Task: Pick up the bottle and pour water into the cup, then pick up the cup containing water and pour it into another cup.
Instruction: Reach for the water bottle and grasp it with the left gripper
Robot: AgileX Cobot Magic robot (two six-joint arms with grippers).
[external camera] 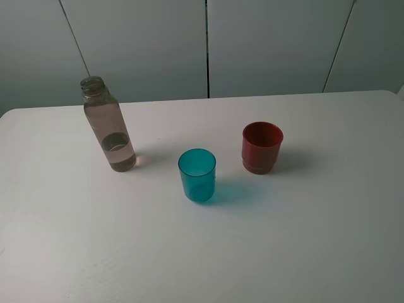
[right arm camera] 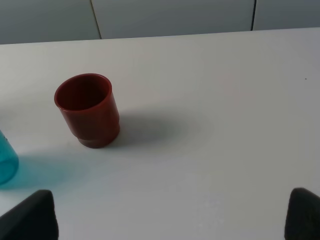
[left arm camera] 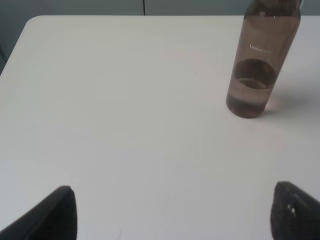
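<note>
Standing upright and well apart on a smooth, matte white table (external camera: 303, 252) are three vessels. The bottle (external camera: 108, 126), tall, slim, clear grey-tinted plastic with a threaded capless neck, holds a low level of water. It lies at ten o'clock from the cup (external camera: 197, 175), a translucent teal straight-sided tumbler near the table's middle. Another cup (external camera: 261, 148), opaque red-brown with a stepped narrower base, stands at two o'clock from the teal one. Open tabletop rings each vessel. The left gripper (left arm camera: 172, 215) and the right gripper (right arm camera: 169, 216) are spread wide and hold nothing. Only their dark fingertips show, cropped by the wrist views.
</note>
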